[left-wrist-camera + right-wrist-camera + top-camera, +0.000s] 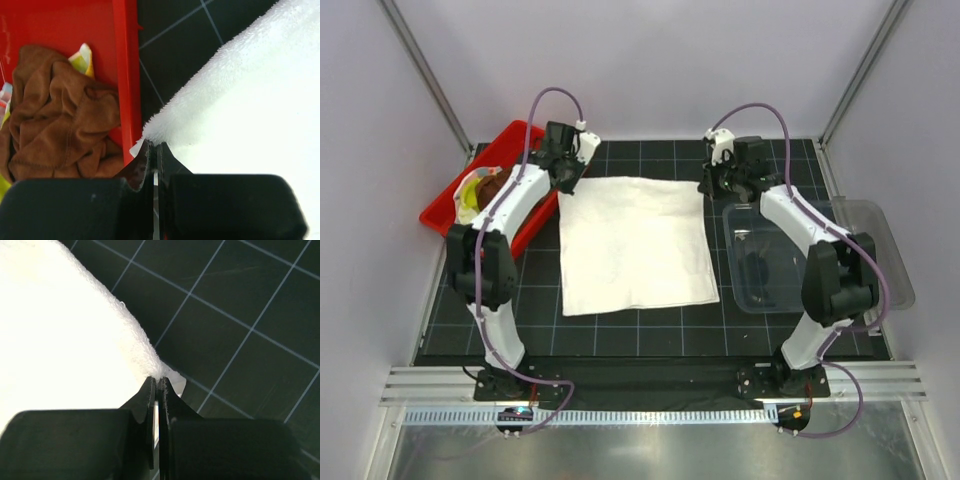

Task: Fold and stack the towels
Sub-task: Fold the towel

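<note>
The large white towel (635, 245) is held up by its far corners over the black grid mat. My left gripper (567, 178) is shut on its far left corner; in the left wrist view the closed jaws pinch the white towel's edge (165, 131). My right gripper (712, 182) is shut on its far right corner, and the right wrist view shows the closed jaws pinching the towel's corner (165, 372). A brown towel (60, 125) lies crumpled in the red tray (445, 205), with a yellow-green towel (472, 192) beside it. The light-blue towel is barely visible.
A clear plastic bin (780, 260) stands on the right of the mat, its lid (880, 250) leaning beside it. The red tray's rim (127, 75) runs close beside the left gripper. Grey walls and frame posts enclose the table.
</note>
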`<state>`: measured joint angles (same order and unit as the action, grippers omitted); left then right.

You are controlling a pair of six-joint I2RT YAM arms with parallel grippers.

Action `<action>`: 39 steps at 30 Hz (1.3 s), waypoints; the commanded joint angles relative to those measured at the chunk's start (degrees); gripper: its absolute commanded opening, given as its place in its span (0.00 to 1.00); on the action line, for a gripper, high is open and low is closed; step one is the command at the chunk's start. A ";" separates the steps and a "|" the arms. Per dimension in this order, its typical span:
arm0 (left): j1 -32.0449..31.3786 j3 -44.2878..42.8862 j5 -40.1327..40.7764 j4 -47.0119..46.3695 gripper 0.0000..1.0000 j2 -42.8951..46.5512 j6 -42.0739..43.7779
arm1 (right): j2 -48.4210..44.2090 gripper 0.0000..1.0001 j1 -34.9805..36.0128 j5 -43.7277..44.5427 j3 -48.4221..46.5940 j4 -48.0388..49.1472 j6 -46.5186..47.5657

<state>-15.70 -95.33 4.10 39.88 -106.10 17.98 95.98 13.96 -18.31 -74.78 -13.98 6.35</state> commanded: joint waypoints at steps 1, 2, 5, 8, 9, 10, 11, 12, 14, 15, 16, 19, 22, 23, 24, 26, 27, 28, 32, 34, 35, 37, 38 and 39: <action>0.06 -7.32 0.83 -7.44 0.00 -3.47 2.85 | 1.83 0.01 -1.39 0.29 -6.68 10.98 2.08; 0.15 -8.11 0.65 -7.45 0.00 -4.45 3.11 | 4.01 0.01 -1.56 -0.32 -7.91 10.99 2.35; 0.06 -8.91 0.12 -7.80 0.00 -6.66 3.73 | 7.10 0.01 -1.74 -2.09 -8.80 11.78 3.67; 0.15 -6.28 0.73 -9.28 0.00 -5.79 4.78 | 8.69 0.01 -1.91 -0.33 -8.80 11.87 6.04; 0.06 -5.14 1.08 -9.90 0.00 -5.26 5.66 | 8.95 0.01 -1.91 -0.07 -8.54 11.69 6.48; 0.15 -2.52 1.35 -10.60 0.00 -4.47 6.10 | 8.78 0.01 -2.26 0.28 -8.10 11.95 7.09; 0.15 -1.19 2.05 -11.92 0.00 -3.07 6.45 | 8.61 0.01 -2.53 1.16 -7.05 12.13 7.62; 0.32 -0.13 2.32 -12.36 0.00 -2.19 6.89 | 8.17 0.01 -2.79 1.25 -6.43 12.65 8.15; 0.59 2.51 2.06 -13.07 0.00 0.09 6.98 | 6.76 0.01 -3.40 1.60 -3.81 13.71 9.46; 0.67 3.30 1.88 -13.25 0.00 0.80 7.24 | 6.15 0.01 -3.50 1.95 -2.92 15.54 9.91; 0.67 4.70 1.88 -13.60 0.00 1.42 7.42 | 4.75 0.01 -3.58 2.39 -2.04 16.17 10.08; 0.76 6.38 1.27 -13.60 0.00 3.88 6.99 | 1.76 0.01 -3.50 3.19 0.77 16.88 9.56; 0.68 8.66 0.21 -13.60 0.00 5.82 6.28 | -0.70 0.01 -3.50 1.70 3.67 16.18 9.91; 0.67 9.54 0.21 -13.60 0.00 6.08 6.11 | -2.10 0.01 -3.50 1.61 5.25 16.17 9.82; 0.67 10.16 0.21 -13.51 0.00 7.04 6.10 | -2.73 0.01 -3.50 1.43 6.04 15.48 10.52; 0.67 12.00 -0.32 -13.25 0.00 8.10 5.49 | -4.74 0.01 -3.50 1.69 8.32 14.51 10.44; 0.67 12.62 -0.75 -13.25 0.00 8.72 5.23 | -5.45 0.01 -3.50 2.04 8.95 14.33 10.18; 0.59 13.23 -1.37 -12.99 0.00 10.03 4.88 | -6.24 0.01 -3.50 2.05 9.56 14.33 10.35; 0.59 17.71 -2.60 -12.72 0.00 14.08 4.35 | -10.11 0.01 -3.50 1.35 13.34 12.22 9.03; 0.41 19.90 -2.08 -12.63 0.00 15.48 4.26 | -12.13 0.01 -3.41 -0.23 14.13 11.17 8.33; 0.24 20.70 -2.08 -12.72 0.00 16.97 4.00 | -12.83 0.01 -3.32 -1.46 15.18 10.90 8.07; -0.29 22.73 -2.17 -13.07 0.00 18.99 2.95 | -14.77 0.01 -2.97 -2.78 17.38 10.90 6.92; -0.64 23.43 -1.90 -12.98 0.00 19.61 2.33 | -15.38 0.01 -2.80 -3.83 18.17 10.47 6.84; -0.90 24.13 -1.64 -12.98 0.00 20.14 1.98 | -16.87 0.01 -2.71 -4.97 18.70 9.77 7.01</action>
<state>-16.21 -72.42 1.02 28.12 -89.67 21.61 83.20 11.05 -20.67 -57.74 -3.81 14.04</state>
